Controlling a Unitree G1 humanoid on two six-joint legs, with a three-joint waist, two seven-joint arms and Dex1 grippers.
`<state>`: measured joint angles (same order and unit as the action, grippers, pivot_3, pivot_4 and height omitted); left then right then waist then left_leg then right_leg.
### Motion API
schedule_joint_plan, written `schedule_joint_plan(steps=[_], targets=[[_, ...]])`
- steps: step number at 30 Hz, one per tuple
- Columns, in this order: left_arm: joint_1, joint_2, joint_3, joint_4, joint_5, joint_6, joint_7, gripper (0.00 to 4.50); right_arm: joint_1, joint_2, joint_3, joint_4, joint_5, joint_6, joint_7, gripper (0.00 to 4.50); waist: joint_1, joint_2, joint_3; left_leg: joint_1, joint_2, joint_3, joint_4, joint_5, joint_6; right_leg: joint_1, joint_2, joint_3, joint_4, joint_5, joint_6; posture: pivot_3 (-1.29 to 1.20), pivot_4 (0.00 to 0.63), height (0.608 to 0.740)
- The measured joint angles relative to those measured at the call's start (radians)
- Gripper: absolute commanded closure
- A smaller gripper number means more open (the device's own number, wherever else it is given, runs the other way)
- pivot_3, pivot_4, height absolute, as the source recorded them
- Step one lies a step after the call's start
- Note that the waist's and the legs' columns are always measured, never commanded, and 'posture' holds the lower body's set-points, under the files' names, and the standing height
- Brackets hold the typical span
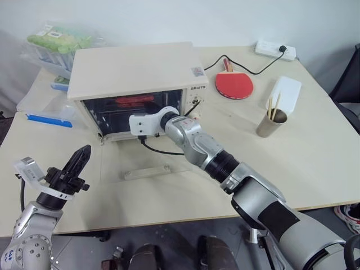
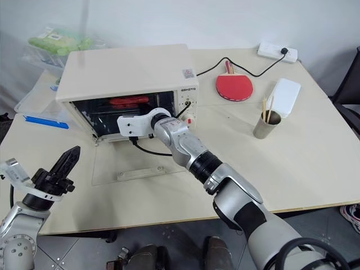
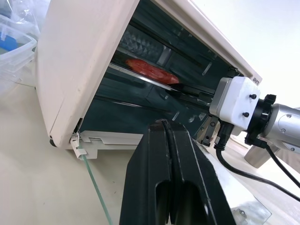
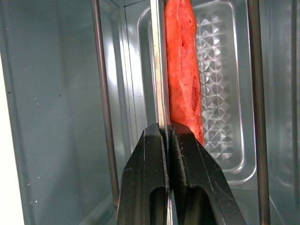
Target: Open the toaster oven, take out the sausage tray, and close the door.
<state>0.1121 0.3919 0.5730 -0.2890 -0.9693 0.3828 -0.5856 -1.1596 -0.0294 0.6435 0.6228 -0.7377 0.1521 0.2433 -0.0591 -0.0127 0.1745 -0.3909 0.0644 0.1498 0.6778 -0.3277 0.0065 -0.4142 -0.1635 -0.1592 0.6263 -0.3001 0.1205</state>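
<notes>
Silver tray (image 4: 220,93) with the sausage (image 4: 183,70) sits inside the oven (image 1: 135,70); the right gripper (image 4: 166,129) jaws pinch its front rim. Left gripper (image 1: 79,160) jaws are closed, empty, above the worktop (image 1: 315,152).

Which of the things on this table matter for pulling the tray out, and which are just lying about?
Part of the job:
- toaster oven
- door, folded down flat
- sausage tray with the sausage, inside the oven
- right hand, shut on the tray's rim

Lying about:
- table tennis paddle
- cup of sticks
- power strip
- plastic boxes
</notes>
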Motion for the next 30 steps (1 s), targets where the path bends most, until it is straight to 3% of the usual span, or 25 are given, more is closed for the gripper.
schedule_joint_plan(steps=[11, 30], targets=[[-0.005, 0.001, -0.003, 0.025, 0.001, 0.000, -0.001, 4.50, 0.037, -0.030, -0.001, -0.108, 0.001, -0.018, 0.082, 4.46, -0.003, 0.000, 0.000, 0.000, 0.000, 0.000, -0.002, 0.000, 0.000, 0.000, 0.001, 0.000, -0.001, 0.000, 0.000, 0.00, 0.150, 0.740], [-0.041, 0.034, 0.011, 0.072, -0.013, 0.029, 0.005, 4.50, 0.273, -0.146, -0.013, -0.480, -0.021, -0.043, 0.166, 4.46, 0.001, 0.000, 0.000, 0.000, 0.000, 0.000, -0.001, 0.000, 0.000, 0.000, 0.001, 0.000, -0.001, 0.000, 0.000, 0.00, 0.150, 0.740]])
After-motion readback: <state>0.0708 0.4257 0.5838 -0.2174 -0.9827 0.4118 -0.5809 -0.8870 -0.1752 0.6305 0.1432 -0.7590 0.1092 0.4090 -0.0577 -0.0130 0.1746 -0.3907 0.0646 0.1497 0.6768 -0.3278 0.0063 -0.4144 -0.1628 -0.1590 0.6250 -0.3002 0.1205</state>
